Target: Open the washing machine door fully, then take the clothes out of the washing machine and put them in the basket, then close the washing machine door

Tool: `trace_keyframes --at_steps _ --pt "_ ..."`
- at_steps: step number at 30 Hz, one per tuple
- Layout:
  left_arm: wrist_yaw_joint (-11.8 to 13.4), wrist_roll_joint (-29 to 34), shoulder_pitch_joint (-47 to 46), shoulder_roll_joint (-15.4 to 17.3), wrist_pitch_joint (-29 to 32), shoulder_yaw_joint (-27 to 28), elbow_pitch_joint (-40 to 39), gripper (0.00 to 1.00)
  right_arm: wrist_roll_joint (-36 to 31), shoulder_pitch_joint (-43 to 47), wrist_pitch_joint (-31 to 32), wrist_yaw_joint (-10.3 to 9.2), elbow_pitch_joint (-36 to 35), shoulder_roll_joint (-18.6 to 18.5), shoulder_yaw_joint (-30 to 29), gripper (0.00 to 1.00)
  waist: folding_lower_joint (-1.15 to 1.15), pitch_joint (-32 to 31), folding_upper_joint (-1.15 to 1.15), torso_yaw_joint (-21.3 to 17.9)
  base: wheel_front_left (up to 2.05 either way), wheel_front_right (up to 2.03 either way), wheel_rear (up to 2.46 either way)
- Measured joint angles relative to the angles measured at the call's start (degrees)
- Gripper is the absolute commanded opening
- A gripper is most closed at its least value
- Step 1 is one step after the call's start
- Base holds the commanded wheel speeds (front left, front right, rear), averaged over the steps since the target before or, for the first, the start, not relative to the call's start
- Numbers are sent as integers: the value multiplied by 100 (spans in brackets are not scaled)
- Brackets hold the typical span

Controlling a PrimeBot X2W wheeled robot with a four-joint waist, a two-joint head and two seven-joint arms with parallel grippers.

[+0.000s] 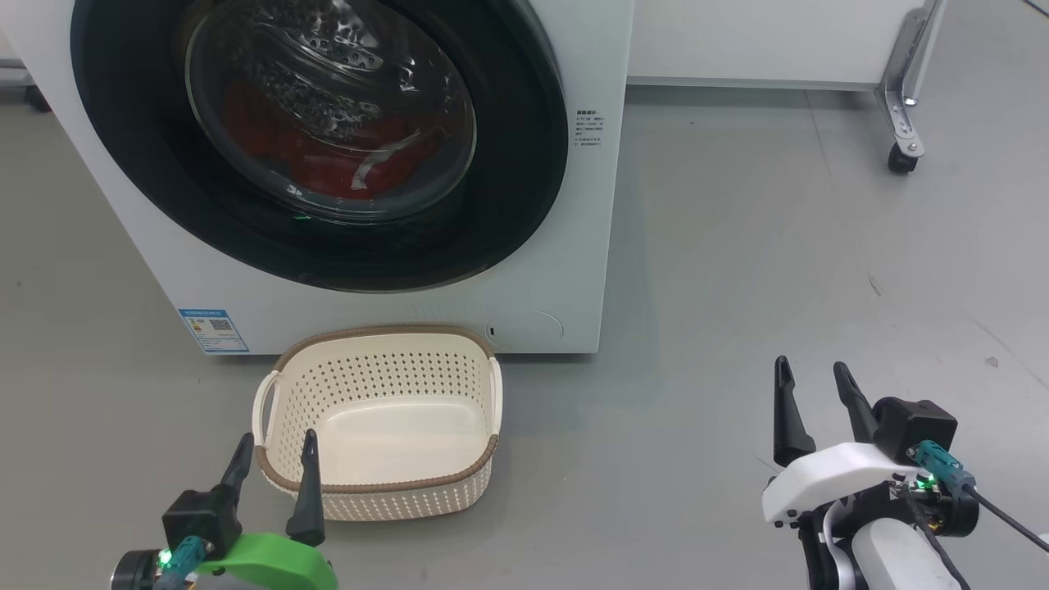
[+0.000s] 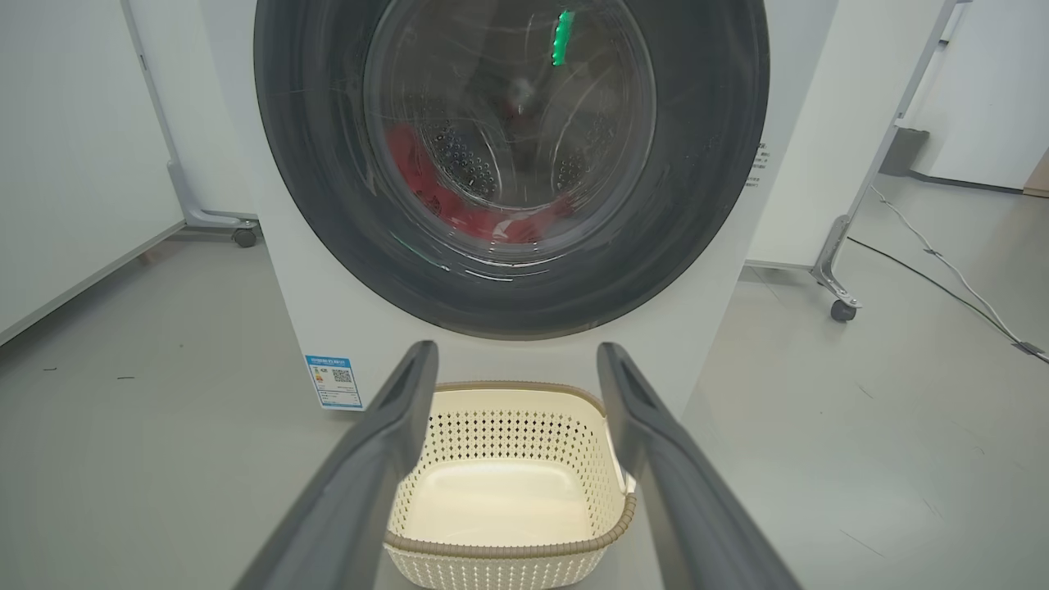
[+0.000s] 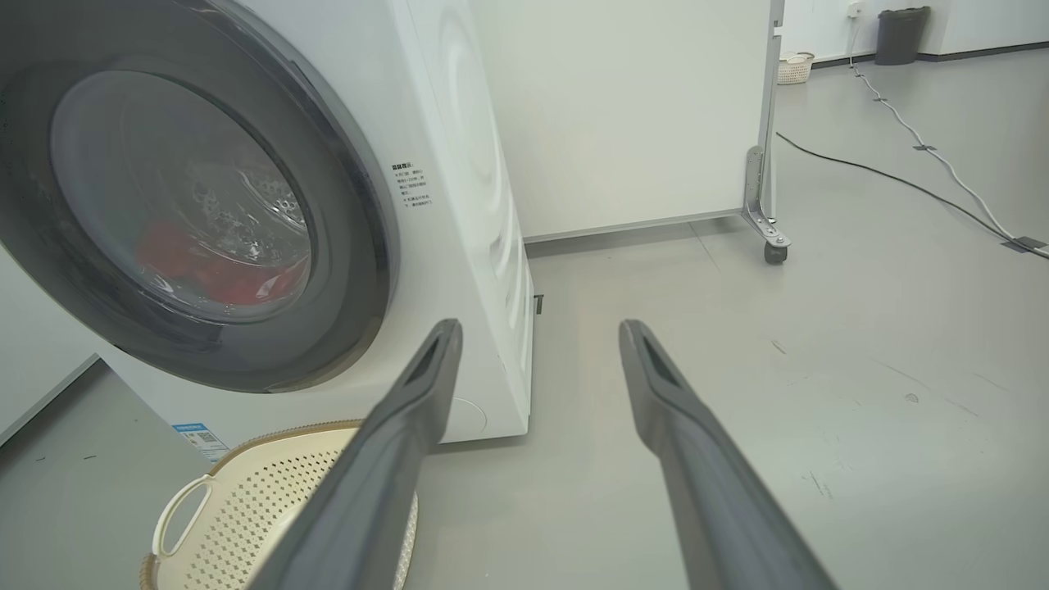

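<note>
The white washing machine [image 1: 574, 246] stands ahead with its black-rimmed round door [image 1: 508, 205] closed flush against the front. Red clothes [image 1: 328, 160] lie in the steel drum behind the glass, red clothes [image 2: 483, 221] also showing in the left wrist view. The cream basket [image 1: 381, 492] sits empty on the floor right before the machine. My left gripper [image 1: 274, 447] hovers open at the basket's near left corner. My right gripper [image 1: 814, 373] is open over bare floor, well right of the basket. The door [image 3: 352, 246] fills the left of the right wrist view.
A white partition on a castor foot [image 1: 901, 156] stands at the back right. A cable [image 3: 901, 180] runs across the grey floor to the right, with a small basket [image 3: 793, 67] and a dark bin [image 3: 900, 34] far off. Open floor [image 1: 778, 270] lies right of the machine.
</note>
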Motion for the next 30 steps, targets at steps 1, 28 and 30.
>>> trace_keyframes --at_steps 1,28,30 --pt "0 0 0 0 0 0 0 100 0 0 0 0 0 0 0 100 0 0 0 0 0 0 0" --pt "75 -79 -112 0 0 -34 115 100 0 -148 -2 1 180 27 48 100 0 35 0 53 0 0 0" --pt "75 -80 -128 0 0 -34 119 100 0 -161 -2 1 196 29 64 100 0 36 0 55 0 0 0"
